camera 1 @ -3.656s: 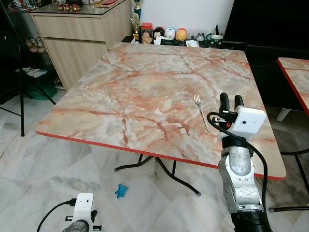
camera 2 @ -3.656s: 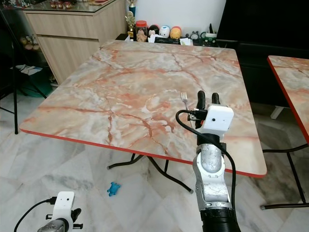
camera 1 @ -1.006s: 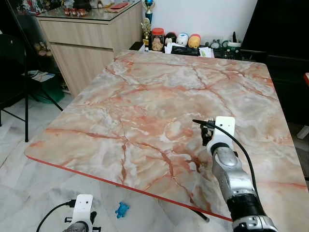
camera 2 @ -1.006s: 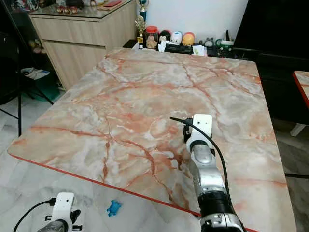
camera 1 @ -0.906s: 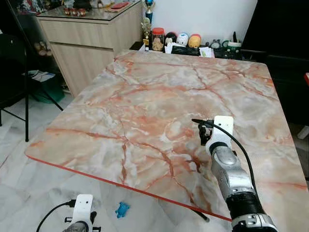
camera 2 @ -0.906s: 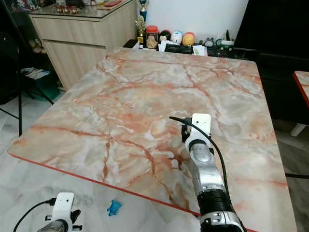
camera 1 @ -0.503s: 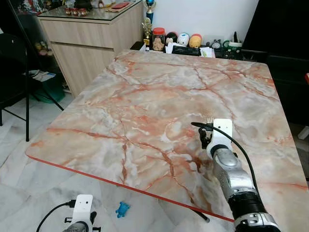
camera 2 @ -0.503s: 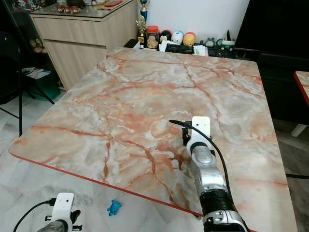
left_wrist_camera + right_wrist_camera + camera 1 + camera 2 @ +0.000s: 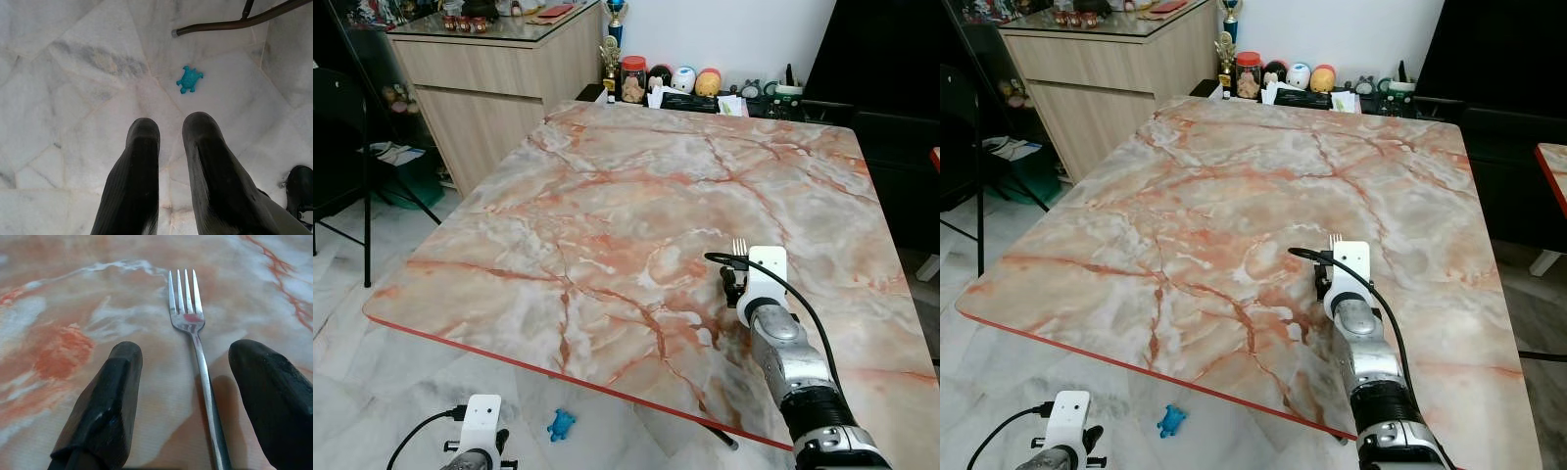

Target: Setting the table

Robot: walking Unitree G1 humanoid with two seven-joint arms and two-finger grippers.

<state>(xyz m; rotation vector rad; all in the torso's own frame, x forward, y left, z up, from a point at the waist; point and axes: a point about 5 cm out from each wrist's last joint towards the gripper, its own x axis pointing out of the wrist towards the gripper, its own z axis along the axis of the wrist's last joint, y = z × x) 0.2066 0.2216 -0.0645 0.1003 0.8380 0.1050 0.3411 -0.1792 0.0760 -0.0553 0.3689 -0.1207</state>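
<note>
Drawn slightly back along the table [image 9: 558, 196], the right gripper [image 9: 195, 396] sat low with fingers spread astride the fork [image 9: 193, 333], whose handle ran lengthwise between them, tines pointing away.

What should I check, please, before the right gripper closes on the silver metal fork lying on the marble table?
1. Right gripper open: ok.
2. Silver metal fork lies flat on the pink marble table: ok.
3. Fork handle runs between the two black fingers: ok.
4. Handle centred in the gap: not ok, it sits nearer one finger.
5. Fingertips low enough to grip: cannot tell.
6. Left gripper hangs idle over the floor, by a small blue toy: ok.
</note>
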